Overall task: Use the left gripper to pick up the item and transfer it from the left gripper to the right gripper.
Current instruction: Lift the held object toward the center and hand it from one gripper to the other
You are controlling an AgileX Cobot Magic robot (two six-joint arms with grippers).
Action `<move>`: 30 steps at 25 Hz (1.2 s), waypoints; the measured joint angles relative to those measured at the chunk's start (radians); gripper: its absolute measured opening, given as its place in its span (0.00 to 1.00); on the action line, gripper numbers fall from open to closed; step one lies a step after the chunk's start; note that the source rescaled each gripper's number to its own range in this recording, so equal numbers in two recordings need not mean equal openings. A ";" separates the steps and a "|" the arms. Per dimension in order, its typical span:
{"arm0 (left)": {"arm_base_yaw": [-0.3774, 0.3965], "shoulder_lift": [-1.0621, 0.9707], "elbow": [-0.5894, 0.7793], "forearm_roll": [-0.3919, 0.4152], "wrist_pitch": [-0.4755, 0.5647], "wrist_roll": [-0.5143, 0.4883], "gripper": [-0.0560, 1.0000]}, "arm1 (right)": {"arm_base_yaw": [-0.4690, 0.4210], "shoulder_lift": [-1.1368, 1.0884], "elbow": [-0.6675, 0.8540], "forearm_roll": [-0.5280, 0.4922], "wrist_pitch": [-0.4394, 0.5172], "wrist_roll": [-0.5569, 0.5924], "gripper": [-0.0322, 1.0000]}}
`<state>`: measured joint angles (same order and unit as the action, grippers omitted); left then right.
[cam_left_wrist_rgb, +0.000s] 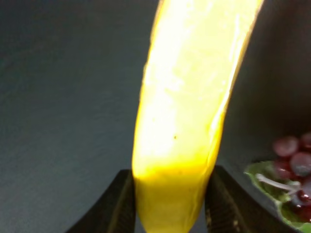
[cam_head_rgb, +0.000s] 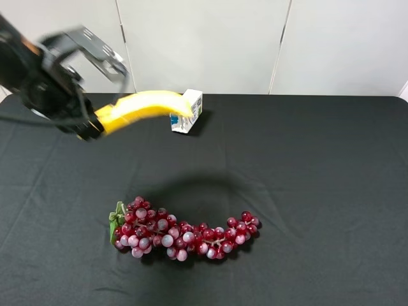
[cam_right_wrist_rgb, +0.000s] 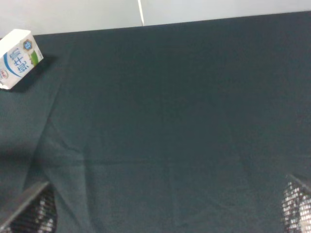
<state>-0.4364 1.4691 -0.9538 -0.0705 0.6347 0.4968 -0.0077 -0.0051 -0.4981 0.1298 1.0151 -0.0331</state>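
The yellow banana (cam_head_rgb: 145, 107) is held in the air at the upper left, well above the black tablecloth, its free end pointing right toward the carton. My left gripper (cam_head_rgb: 94, 125) is shut on one end of it. In the left wrist view the banana (cam_left_wrist_rgb: 189, 111) stands between the two black fingers (cam_left_wrist_rgb: 119, 206). My right gripper is out of the exterior high view. In the right wrist view its fingertips (cam_right_wrist_rgb: 297, 208) stand wide apart with nothing between them, above bare cloth.
A red grape bunch (cam_head_rgb: 182, 233) lies on the black tablecloth (cam_head_rgb: 319, 191) at centre front; it also shows in the left wrist view (cam_left_wrist_rgb: 291, 170). A small white-and-blue carton (cam_head_rgb: 187, 111) stands at the back; it also shows in the right wrist view (cam_right_wrist_rgb: 18, 58).
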 joint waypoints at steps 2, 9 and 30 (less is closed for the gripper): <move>-0.042 0.040 0.000 0.000 -0.014 0.011 0.05 | 0.000 0.000 0.000 0.011 -0.004 0.003 1.00; -0.157 0.132 0.000 0.004 -0.093 0.038 0.05 | 0.000 0.244 -0.067 0.137 -0.049 0.087 1.00; -0.308 0.142 -0.081 0.005 -0.267 0.114 0.05 | 0.000 1.170 -0.115 1.093 -0.161 -0.892 1.00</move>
<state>-0.7441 1.6107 -1.0346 -0.0654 0.3675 0.6105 -0.0077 1.1645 -0.6127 1.2229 0.8541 -0.9251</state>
